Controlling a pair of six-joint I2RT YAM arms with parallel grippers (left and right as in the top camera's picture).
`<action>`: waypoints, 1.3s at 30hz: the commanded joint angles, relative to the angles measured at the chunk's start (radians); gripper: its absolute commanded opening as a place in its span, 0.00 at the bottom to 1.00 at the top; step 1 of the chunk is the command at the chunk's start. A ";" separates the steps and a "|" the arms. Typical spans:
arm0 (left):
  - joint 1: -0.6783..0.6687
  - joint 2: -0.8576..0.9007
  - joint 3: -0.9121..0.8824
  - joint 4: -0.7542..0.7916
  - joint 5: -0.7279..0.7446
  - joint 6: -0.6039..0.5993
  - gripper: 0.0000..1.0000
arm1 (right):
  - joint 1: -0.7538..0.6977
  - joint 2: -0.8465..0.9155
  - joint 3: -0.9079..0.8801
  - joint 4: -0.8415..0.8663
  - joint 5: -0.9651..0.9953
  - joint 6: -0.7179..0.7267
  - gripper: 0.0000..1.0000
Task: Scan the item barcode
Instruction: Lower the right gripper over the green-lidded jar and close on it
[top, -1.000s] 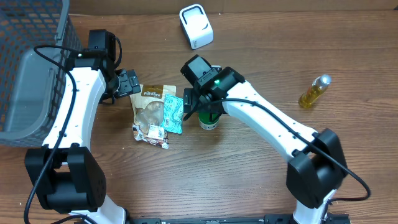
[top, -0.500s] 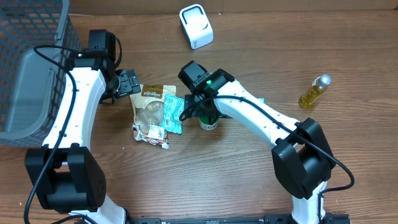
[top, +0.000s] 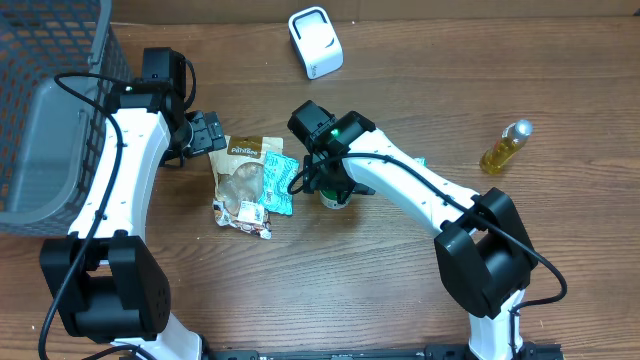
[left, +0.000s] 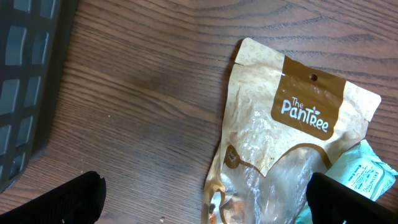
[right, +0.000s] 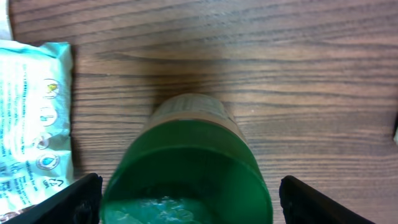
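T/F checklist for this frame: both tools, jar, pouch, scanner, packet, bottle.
1. The right tool straddles the green-lidded jar. True.
2. The left tool grips the Pantree pouch. False: it hovers open over the pouch, holding nothing.
3. The white scanner sits inside the basket. False: it stands on the table, outside the basket.
4. The teal packet lies against the pouch. True.
5. The yellow bottle is apart from the other items. True.
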 joint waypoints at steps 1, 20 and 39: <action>0.000 -0.019 0.015 0.001 -0.005 0.001 1.00 | 0.000 0.018 -0.005 -0.003 0.010 0.065 0.85; 0.000 -0.019 0.015 0.001 -0.005 0.001 1.00 | 0.000 0.024 -0.005 -0.045 0.010 0.152 0.63; 0.000 -0.019 0.015 0.001 -0.005 0.001 1.00 | -0.001 0.024 -0.005 -0.093 0.002 -0.133 0.67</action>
